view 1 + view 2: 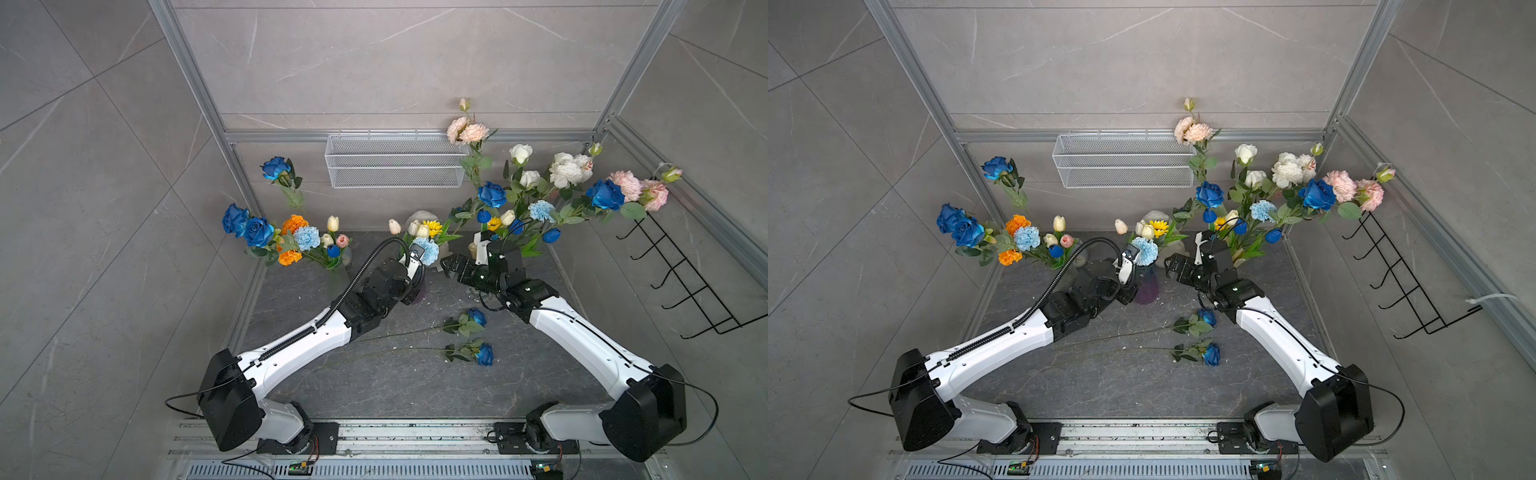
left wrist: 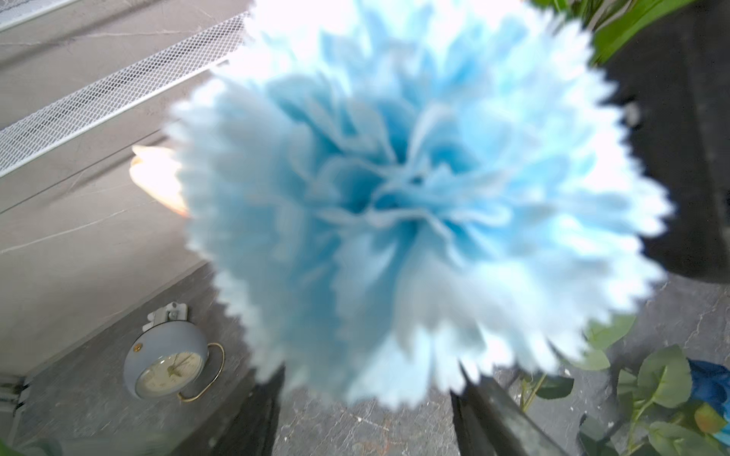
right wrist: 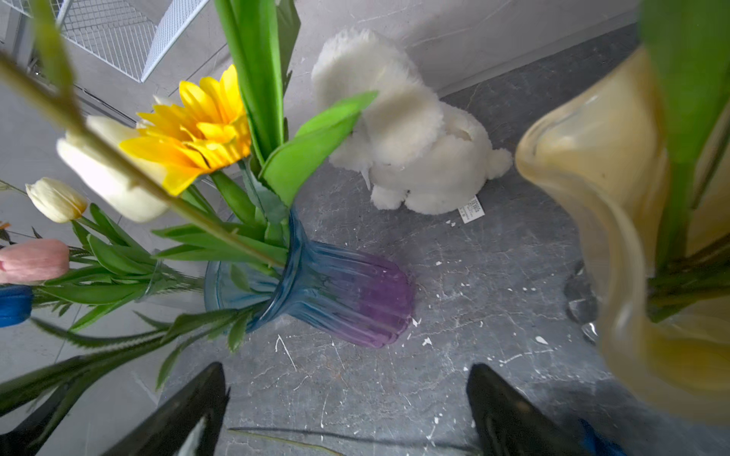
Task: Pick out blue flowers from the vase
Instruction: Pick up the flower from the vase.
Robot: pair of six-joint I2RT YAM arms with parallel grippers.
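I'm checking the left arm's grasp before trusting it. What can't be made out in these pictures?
- Left wrist view: the blurred pale blue carnation covers the left gripper's tips, so whether it grips anything cannot be told.
- Both top views: the left arm hides the carnation's stem.
- Right wrist view: the yellow vase is blurred and cut off by the edge.
- Left wrist view: the clock's hands are too small to read.

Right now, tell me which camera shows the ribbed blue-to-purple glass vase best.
The right wrist view: the ribbed blue-to-purple glass vase shows from rim to base. In a top view only its purple body shows, beside the left arm. The left wrist view misses it.
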